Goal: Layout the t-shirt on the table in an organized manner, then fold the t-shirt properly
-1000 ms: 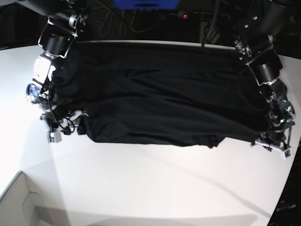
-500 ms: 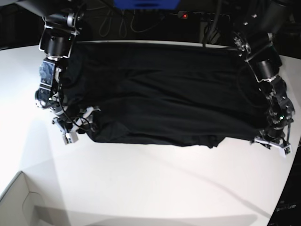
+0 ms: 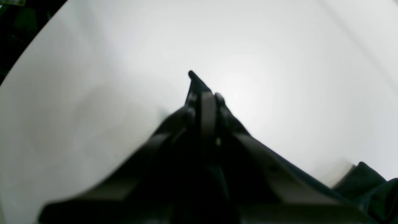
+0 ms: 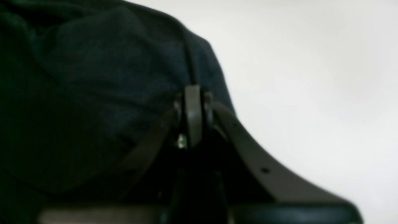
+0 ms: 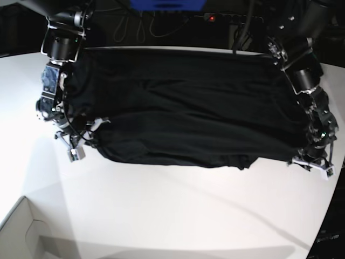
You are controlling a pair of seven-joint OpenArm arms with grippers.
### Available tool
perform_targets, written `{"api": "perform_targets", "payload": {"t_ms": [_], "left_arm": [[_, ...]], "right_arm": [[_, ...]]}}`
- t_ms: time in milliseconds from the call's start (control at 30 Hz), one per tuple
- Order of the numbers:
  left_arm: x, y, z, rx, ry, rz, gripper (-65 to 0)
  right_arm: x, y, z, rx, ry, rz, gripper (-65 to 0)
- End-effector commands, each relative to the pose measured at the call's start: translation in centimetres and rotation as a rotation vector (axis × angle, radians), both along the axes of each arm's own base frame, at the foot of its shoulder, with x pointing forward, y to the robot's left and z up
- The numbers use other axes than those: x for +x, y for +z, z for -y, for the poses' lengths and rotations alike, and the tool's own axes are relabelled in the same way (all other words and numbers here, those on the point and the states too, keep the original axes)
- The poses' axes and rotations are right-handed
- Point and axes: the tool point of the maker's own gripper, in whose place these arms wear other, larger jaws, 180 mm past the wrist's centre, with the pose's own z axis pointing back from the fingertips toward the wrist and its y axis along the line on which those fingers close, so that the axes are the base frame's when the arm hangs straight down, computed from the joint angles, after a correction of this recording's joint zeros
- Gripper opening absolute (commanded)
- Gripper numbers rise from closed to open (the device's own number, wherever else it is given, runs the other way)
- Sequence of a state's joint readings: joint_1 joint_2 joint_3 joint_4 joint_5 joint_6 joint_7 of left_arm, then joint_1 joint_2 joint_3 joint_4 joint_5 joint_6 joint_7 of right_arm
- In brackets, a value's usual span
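The black t-shirt (image 5: 188,110) lies spread across the far half of the white table (image 5: 172,210). The right gripper (image 4: 193,93) pinches its near corner; the left gripper (image 3: 199,90) clamps the opposite corner. Bare tabletop stretches nearer.

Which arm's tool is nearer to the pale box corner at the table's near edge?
The right. The right tool sits at the t-shirt's corner on the same side of the table as the box corner; the left tool is at the opposite corner, far across.
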State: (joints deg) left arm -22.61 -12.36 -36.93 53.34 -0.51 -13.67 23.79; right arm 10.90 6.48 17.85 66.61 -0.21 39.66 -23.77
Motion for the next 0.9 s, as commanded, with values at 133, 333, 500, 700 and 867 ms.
{"api": "perform_targets", "payload": {"t_ms": [133,333,500,700,867], "left_arm": [[0.6,4.7,-1.3,0.07,0.004,0.083,-64.8],[-1.0,5.5,-1.4,0.092,-0.002,0.038,-64.8],[-3.5,6.6,-0.9,0.07,-0.016,0.106,-64.8],[-5.5,5.9,-0.4,0.068,-0.031,0.098,-64.8],[-5.4,5.8,-0.1,0.065,-0.036,0.099,-64.8]], "right_arm": [[0.7,5.1,0.1,-0.034,0.009,0.165,-65.0],[-0.9,7.1,-0.8,-0.059,0.02,0.227,-65.0],[-3.6,8.5,-1.2,-0.096,0.035,0.26,-65.0],[-4.8,8.7,-1.6,-0.048,0.021,0.268,-65.0],[-2.9,8.1,-1.6,-0.019,0.013,0.254,-59.0]]}}
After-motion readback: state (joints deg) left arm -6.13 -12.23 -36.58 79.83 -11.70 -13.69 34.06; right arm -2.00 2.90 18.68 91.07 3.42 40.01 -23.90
